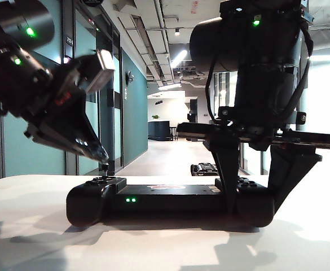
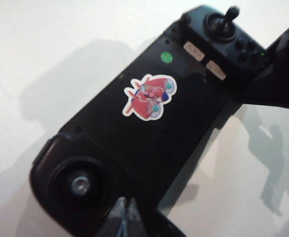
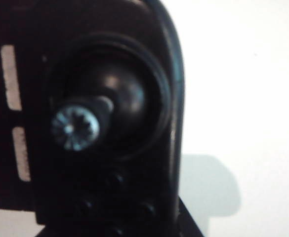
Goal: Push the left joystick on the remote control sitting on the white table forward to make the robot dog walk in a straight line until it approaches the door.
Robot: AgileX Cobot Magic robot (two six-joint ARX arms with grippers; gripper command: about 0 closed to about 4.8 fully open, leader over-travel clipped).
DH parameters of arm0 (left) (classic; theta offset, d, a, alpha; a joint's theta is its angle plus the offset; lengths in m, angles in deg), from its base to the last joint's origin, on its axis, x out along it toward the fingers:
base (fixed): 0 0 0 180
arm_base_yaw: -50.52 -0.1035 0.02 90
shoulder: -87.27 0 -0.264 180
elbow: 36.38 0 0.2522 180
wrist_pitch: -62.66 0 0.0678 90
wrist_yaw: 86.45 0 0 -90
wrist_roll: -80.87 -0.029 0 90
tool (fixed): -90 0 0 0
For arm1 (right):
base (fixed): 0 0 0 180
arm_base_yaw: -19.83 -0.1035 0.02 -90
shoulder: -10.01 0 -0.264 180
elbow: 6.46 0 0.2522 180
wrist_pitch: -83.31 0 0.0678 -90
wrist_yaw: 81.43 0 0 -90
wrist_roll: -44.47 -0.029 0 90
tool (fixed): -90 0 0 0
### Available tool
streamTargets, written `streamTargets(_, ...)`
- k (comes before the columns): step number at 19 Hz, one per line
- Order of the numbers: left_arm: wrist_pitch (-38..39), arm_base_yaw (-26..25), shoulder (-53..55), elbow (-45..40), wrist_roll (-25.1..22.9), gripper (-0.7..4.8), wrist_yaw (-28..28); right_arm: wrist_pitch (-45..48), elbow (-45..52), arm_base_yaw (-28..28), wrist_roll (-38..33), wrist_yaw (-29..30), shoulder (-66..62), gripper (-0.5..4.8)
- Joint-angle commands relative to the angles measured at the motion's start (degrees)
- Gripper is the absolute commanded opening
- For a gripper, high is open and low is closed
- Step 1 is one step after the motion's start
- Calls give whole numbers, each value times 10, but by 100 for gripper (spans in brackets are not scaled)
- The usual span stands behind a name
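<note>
Remote control (image 1: 170, 199) on white table (image 1: 35, 237); robot dog (image 1: 204, 169) behind at 1 o'clock; left gripper (image 1: 100, 153) over left joystick (image 1: 104, 168); right gripper (image 1: 254, 195) astride right end.

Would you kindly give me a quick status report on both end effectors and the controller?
Left end effector shut, tip over left joystick. Right end effector clamping remote control at its right end. Robot dog beyond table, corridor ahead clear.

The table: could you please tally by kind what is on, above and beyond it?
Remote: 1
Joysticks: 2, left joystick and right joystick
Robot dog: 1
Grippers: 2, left gripper over the left joystick, right gripper astride the remote's right end
Total: 6
</note>
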Motion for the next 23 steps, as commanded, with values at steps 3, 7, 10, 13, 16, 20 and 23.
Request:
streamTargets(3,-42,0,34,0,-2,-5,-16,5,-2,0,-4,4,2,134)
streamTargets(7,-54,0,58,0,-2,-5,-16,4,-2,0,-4,4,2,134)
streamTargets(10,-71,0,61,0,-2,-5,-12,5,-2,0,-2,4,2,134)
streamTargets(13,-77,0,61,0,-2,-5,-9,5,-2,0,0,7,2,134)
streamTargets(16,-83,0,62,0,-2,-5,4,5,-2,0,0,8,2,134)
streamTargets(20,-99,0,65,0,-2,-6,3,5,-2,-1,0,8,2,134)
streamTargets(23,-105,0,77,0,-2,-5,3,5,-2,-2,0,8,2,134)
